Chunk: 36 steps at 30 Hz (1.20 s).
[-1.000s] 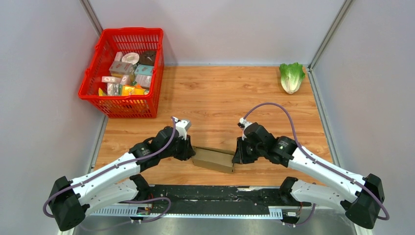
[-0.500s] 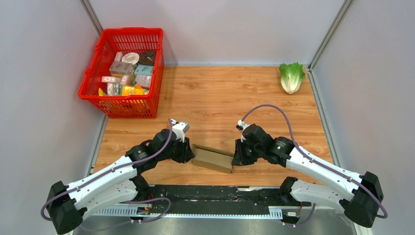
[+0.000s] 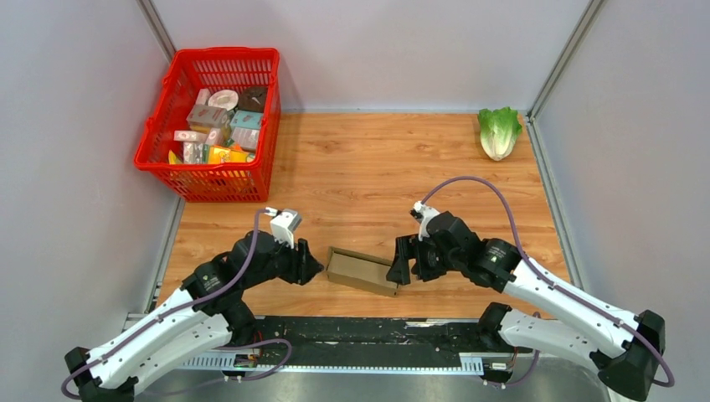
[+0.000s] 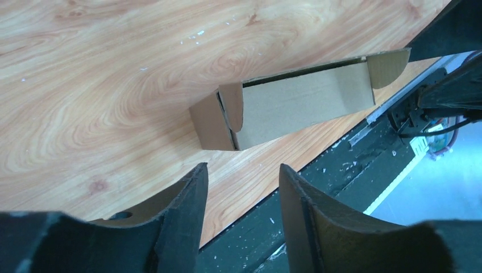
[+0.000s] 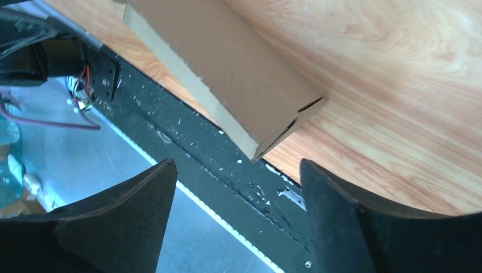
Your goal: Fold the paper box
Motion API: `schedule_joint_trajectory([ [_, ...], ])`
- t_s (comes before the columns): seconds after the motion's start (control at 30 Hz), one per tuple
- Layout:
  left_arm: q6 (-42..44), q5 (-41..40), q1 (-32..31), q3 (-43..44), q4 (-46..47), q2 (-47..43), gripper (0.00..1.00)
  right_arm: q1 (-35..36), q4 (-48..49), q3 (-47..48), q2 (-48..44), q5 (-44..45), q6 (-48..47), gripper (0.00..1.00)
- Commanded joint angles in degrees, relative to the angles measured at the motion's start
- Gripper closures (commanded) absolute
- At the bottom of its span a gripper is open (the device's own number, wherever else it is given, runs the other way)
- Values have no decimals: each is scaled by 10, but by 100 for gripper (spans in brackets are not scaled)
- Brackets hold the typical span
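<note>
One paper box (image 3: 362, 270), plain brown, lies on the tabletop (image 3: 368, 167) at its near edge, about midway along and slightly skewed. The top view shows it as a shallow open tray. Two arms, one at each end of it. At the box's left end the left pincer (image 3: 312, 269) has its fingers apart with nothing between them. Its wrist view shows the box ahead of the gap, untouched, with one rounded tab sticking out at the far end. At the right end the right pincer (image 3: 399, 270) is spread wide and empty, box corner ahead of it. One red basket (image 3: 205, 180) at the far left corner holds several small packages, count unclear. One lettuce (image 3: 499, 131) at the far right corner.
</note>
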Motion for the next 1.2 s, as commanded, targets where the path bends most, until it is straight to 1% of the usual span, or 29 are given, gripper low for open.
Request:
schedule_joint_trajectory([
  [0.0,1,-49,-1,46,-35,-15,36,-5,-22,31,0,90,54,8],
  [0.03,-7,-56,-1,54,-36,-10,34,-10,-24,32,5,90,74,4],
  [0.07,-19,-84,0,63,-41,3,34,-18,-24,34,7,81,92,0],
  [0.1,-51,-101,1,80,-48,13,33,-39,-25,34,7,70,115,0],
  [0.13,-66,-115,5,90,-61,21,32,-50,-21,27,5,36,162,0],
  [0.17,-78,-124,7,96,-62,42,29,-74,-16,19,1,21,184,0],
  [0.2,-106,-128,11,106,-63,50,25,-86,-10,12,-2,5,204,0],
  [0.23,-120,-131,18,109,-64,60,24,-99,-5,-2,-4,-25,223,0],
  [0.27,-130,-130,24,113,-67,75,23,-123,-3,-8,-7,-35,231,0],
  [0.37,-157,-97,59,115,-52,91,22,-152,2,-30,-15,-52,249,0],
  [0.43,-174,-77,74,97,-13,94,23,-156,19,-42,-33,-57,253,0],
  [0.47,-174,-50,93,89,2,94,23,-158,25,-61,-41,-56,253,0],
  [0.5,-167,-37,103,80,13,95,28,-158,35,-72,-60,-58,246,1],
  [0.53,-155,-22,112,75,38,95,31,-157,45,-85,-69,-63,236,3],
  [0.57,-140,-2,119,74,43,92,33,-158,45,-101,-78,-67,212,7],
  [0.63,-110,-4,121,74,39,81,35,-155,56,-114,-103,-100,181,8],
  [0.67,-101,2,121,68,44,61,36,-145,61,-122,-112,-109,174,9],
  [0.73,-82,21,121,34,77,34,36,-134,93,-146,-129,-158,160,11],
  [0.8,-71,32,122,6,79,-1,39,-112,103,-160,-132,-176,152,16],
  [0.87,-64,37,123,-5,61,-22,39,-95,82,-153,-140,-158,134,16],
  [0.93,-59,50,122,-19,59,-30,38,-95,53,-139,-152,-122,110,14],
  [0.97,-59,66,123,-24,63,-33,38,-95,54,-137,-167,-112,109,6],
  [1.0,-62,72,123,-34,68,-31,36,-95,58,-135,-172,-102,108,2],
  [1.03,-65,78,123,-40,76,-29,36,-95,64,-129,-173,-85,104,0],
  [1.1,-68,85,122,-49,82,-16,36,-95,58,-112,-170,-75,89,0],
  [1.17,-68,89,123,-51,85,-8,38,-94,55,-98,-165,-106,56,0],
])
